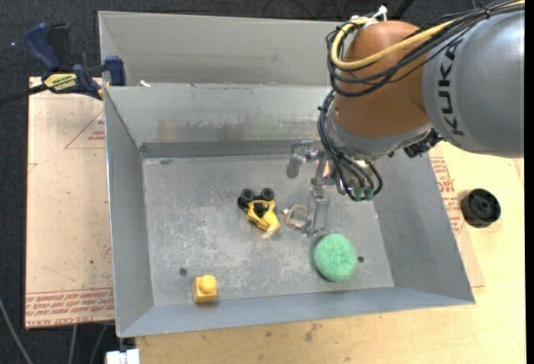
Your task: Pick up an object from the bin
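Several small things lie in the bin [125, 187], and the gripper [310, 216] hangs between the yellow-black toy [260, 210] and the green ball [335, 258]; its jaws' state I cannot tell.

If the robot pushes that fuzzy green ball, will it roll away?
Probably: the green ball looks round and sits on the bin floor. Its fuzzy surface suggests it is soft and light, so it may squash when squeezed.
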`<move>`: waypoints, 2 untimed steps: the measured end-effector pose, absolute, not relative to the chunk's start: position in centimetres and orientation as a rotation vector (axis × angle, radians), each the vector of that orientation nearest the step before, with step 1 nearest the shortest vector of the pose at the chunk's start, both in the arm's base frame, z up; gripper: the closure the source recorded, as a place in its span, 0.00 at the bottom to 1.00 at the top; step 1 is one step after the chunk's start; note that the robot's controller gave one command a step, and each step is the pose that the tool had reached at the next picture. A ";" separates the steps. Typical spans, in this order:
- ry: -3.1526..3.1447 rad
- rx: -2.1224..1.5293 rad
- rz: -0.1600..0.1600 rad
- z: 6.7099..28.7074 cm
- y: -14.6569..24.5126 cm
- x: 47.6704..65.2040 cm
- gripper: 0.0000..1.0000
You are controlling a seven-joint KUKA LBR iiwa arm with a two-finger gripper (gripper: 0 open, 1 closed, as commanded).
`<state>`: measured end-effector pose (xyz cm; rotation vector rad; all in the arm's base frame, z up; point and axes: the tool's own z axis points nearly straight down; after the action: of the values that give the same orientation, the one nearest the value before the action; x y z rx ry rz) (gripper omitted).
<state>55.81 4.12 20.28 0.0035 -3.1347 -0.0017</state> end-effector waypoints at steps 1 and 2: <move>-3.143 0.002 -0.002 20.8 4.1 56.0 0.00; -3.153 -0.003 -0.001 16.6 7.9 57.1 0.00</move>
<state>57.05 7.85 16.60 -0.0033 -3.1527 -0.0011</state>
